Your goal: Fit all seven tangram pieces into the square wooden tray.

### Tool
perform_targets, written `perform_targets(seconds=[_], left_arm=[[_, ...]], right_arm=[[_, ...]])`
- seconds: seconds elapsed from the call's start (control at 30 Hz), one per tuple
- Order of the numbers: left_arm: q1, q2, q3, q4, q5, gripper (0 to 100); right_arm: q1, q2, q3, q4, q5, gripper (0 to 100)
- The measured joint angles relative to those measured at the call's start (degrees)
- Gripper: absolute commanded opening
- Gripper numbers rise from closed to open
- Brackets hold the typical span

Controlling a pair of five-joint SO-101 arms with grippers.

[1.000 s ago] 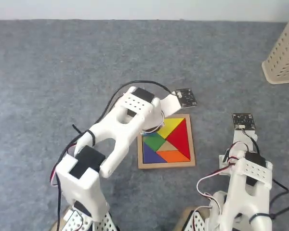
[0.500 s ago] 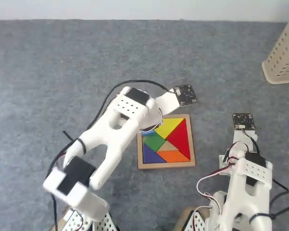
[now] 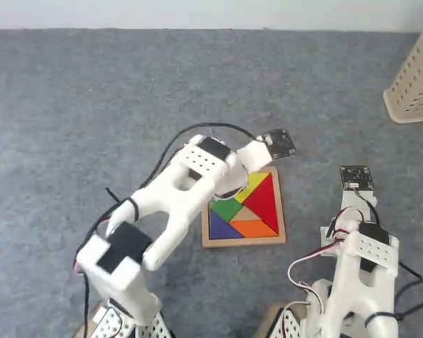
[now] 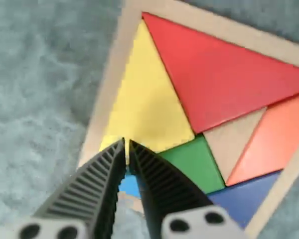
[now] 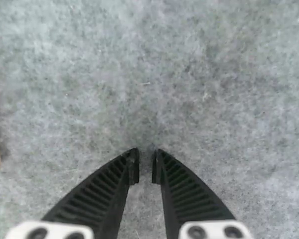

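Note:
The square wooden tray (image 3: 243, 241) lies on the grey carpet, holding a yellow (image 3: 257, 184), a red (image 3: 265, 201), a green (image 3: 225, 209), an orange (image 3: 254, 228) and a dark blue piece (image 3: 221, 227). A tan triangle (image 4: 230, 144) sits in the middle. My left gripper (image 4: 125, 144) is shut, its tips over the yellow piece's (image 4: 147, 109) corner beside the tray's rim (image 4: 108, 84). A light blue piece (image 4: 128, 185) peeks out under its fingers. My right gripper (image 5: 144, 160) is slightly open over bare carpet to the right of the tray, holding nothing.
A pale slotted basket (image 3: 414, 77) stands at the far right edge. The left arm (image 3: 176, 197) covers the tray's left side in the high view. Open carpet lies all around the tray.
The left arm drew back a little from the tray, then shifted right over its far left corner. The right arm stayed still.

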Motion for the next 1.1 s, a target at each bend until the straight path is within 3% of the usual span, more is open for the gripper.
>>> perform_targets(seconds=[1.1], left_arm=[[-1.9, -2.5, 1.0, 2.8, 0.5, 1]], right_arm=[[0.0, 0.0, 0.0, 0.0, 0.0, 8.4]])
